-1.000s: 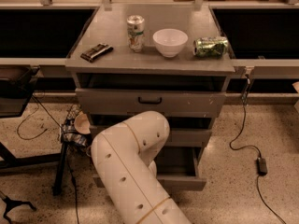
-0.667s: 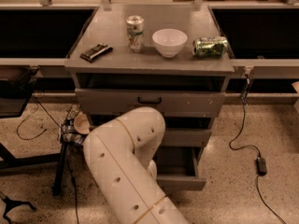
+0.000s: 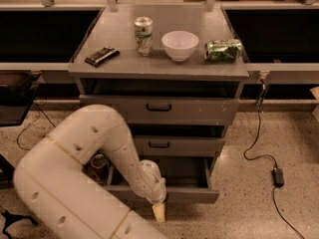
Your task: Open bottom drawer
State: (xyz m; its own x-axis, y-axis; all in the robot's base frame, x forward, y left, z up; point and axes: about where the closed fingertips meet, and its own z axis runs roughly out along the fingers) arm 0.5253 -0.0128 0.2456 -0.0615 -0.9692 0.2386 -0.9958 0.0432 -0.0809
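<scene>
Over the preceding second, the bulk of the arm (image 3: 84,148) swung toward the left of the camera view and lower. This movement uncovered the middle drawer (image 3: 189,145) and its black loop handle, which the elbow had previously hidden. The bottom drawer (image 3: 194,195) did not shift noticeably during that interval. It stood drawn well out from the cabinet, its grey front projecting forward of the two fronts above and its dark interior exposed.

The gripper (image 3: 158,209) was positioned low, at the centre of the bottom drawer front, with its pale tip reaching just below the front's lower edge. The wrist covered the handle location, so it could not be determined whether the gripper was parted, together, or clamped on the handle.

Assessment: the task appeared largely complete, since the lowest drawer was already open. The repositioning of the arm, with no matching drawer travel, suggested the end of the pull. The top drawer (image 3: 199,109) sat slightly proud of the frame and was not part of the task
</scene>
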